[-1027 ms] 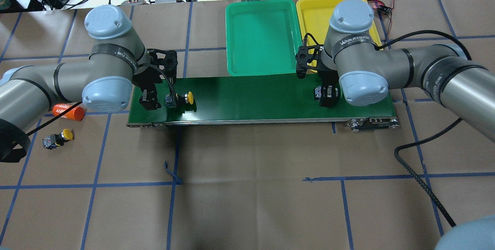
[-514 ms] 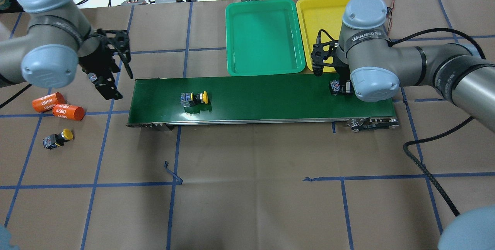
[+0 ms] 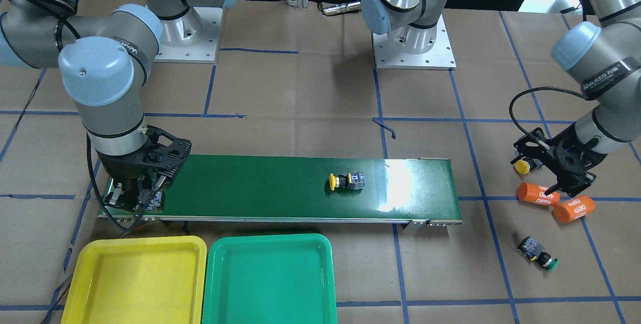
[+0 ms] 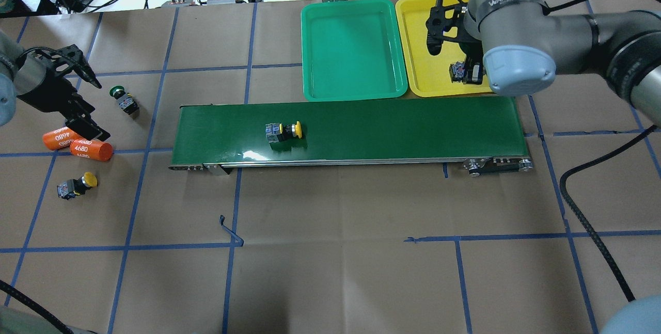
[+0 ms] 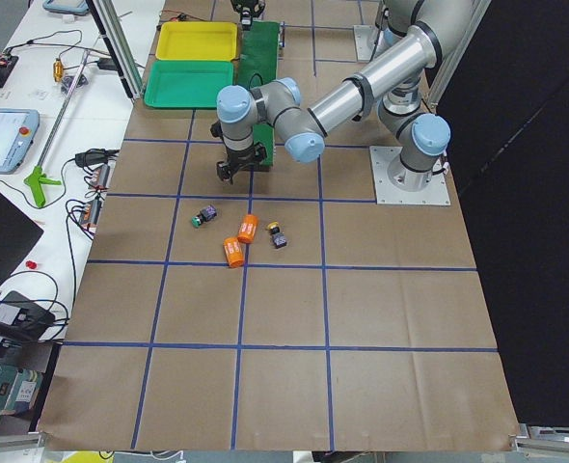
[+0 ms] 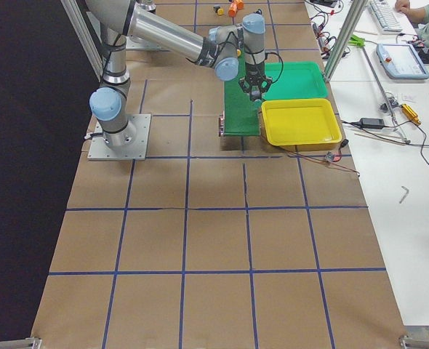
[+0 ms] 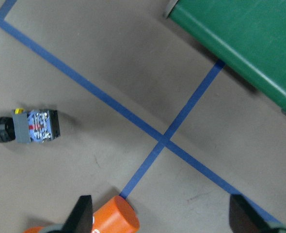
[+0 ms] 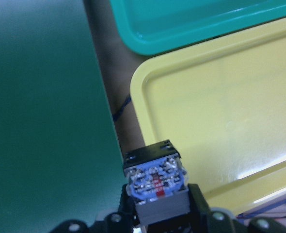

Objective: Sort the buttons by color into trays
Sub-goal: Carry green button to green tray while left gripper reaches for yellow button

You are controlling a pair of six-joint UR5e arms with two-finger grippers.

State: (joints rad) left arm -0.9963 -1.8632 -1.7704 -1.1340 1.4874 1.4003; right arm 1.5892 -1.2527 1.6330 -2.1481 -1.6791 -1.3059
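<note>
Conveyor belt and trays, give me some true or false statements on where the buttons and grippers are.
1. A yellow-capped button lies on the conveyor belt. True.
2. The green tray holds a button. False: nothing lies in it.
3. The right gripper grips a button. True.
4. The left gripper is shut on an orange cylinder. False: it is open and empty, near the orange cylinders.
5. The green-capped button lies on the belt. False: it lies on the table.

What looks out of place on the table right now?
Two orange cylinders marked 4680 lie between the green button and yellow button, off the conveyor belt's end on the robot's left. They are not buttons. Nothing else stands out.
</note>
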